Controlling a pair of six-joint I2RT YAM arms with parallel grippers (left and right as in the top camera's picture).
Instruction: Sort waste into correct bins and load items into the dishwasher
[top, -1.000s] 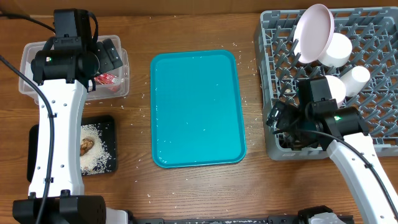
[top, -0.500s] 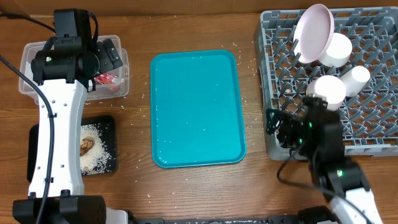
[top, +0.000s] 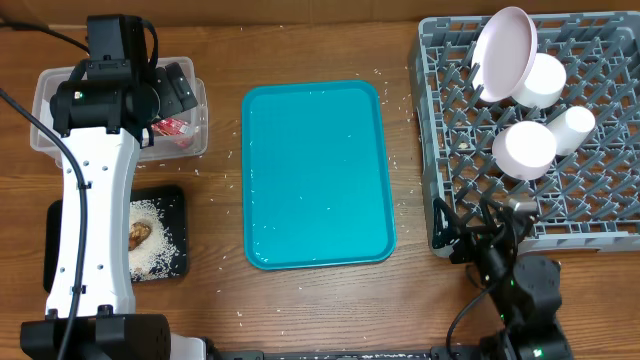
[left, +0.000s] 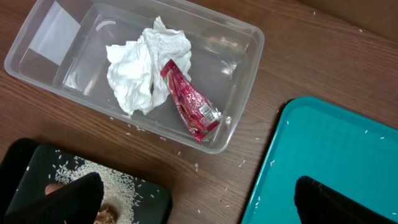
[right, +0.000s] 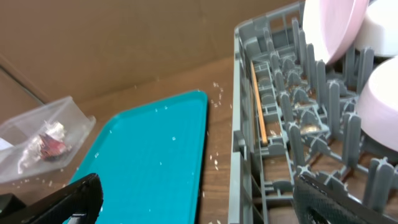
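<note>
The clear tub at the far left holds a crumpled white napkin and a red wrapper, which also shows in the left wrist view. My left gripper hangs open and empty over the tub. The black tray holds rice and a brown lump. The grey dish rack holds a pink bowl on edge, two whitish bowls and a white cup. My right gripper is open and empty at the rack's front left corner. No flat white plate shows.
A bare teal tray lies in the middle, with rice grains scattered on the wood around it. A thin orange-brown stick lies inside the rack along its left side. The right arm's body is at the table's front edge.
My right arm has pulled back from over the rack toward the table's front edge, uncovering the front whitish bowl. The left arm has not moved.
</note>
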